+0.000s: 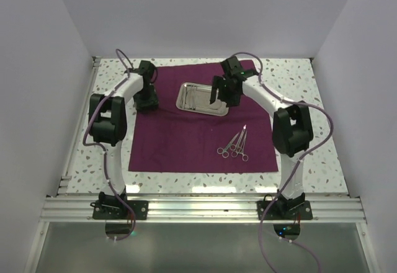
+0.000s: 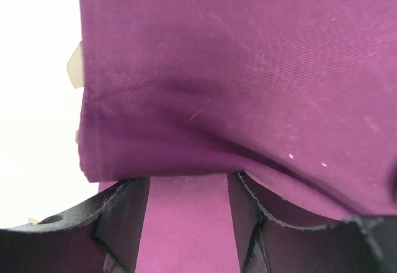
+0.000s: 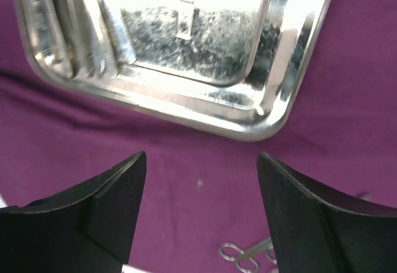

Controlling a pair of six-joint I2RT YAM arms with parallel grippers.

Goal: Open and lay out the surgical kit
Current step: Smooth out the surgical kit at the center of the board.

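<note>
The dark purple cloth (image 1: 186, 136) lies spread flat on the table. The steel tray (image 1: 197, 98) stands on its far middle, and several ring-handled forceps (image 1: 234, 145) lie on the cloth to the near right. My left gripper (image 1: 147, 101) is at the cloth's far left edge. In the left wrist view it (image 2: 186, 183) is open, with a raised fold of cloth (image 2: 236, 87) across its tips. My right gripper (image 1: 222, 94) is open and empty just off the tray's corner (image 3: 260, 115). Thin steel instruments (image 3: 93, 18) lie in the tray, and forceps rings (image 3: 239, 257) show below.
The speckled white table (image 1: 298, 80) is bare round the cloth. White walls close in the left, right and back. An aluminium rail (image 1: 198, 208) with both arm bases runs along the near edge. A pale speckle of the table top shows beside the cloth's left edge.
</note>
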